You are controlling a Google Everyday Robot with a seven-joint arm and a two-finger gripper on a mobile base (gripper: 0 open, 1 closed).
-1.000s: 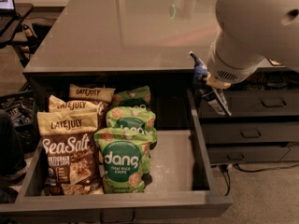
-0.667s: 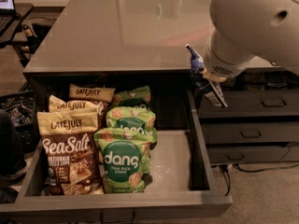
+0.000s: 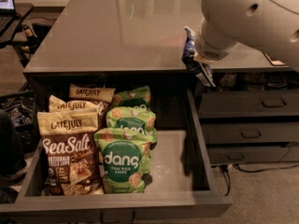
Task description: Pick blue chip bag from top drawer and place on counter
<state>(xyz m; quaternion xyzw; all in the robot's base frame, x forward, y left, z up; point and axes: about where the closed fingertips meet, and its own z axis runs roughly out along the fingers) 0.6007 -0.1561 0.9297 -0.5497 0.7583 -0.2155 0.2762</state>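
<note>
My fingers (image 3: pixel 204 73) hold the small dark blue crinkly chip bag (image 3: pixel 188 46) tight. It hangs at the front edge of the smooth shiny grey-brown tabletop (image 3: pixel 121 27), above the wide dark grey top drawer (image 3: pixel 198 143). I think I should carry it further in over the tabletop, go down slowly, then let go. The bag is higher now than a moment ago.

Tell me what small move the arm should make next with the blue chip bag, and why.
Probably carry it farther in over the counter before lowering. The pincer holds the blue chip bag in the air near the counter's front edge, above the right side of the open top drawer, so releasing here might drop it inside.
</note>
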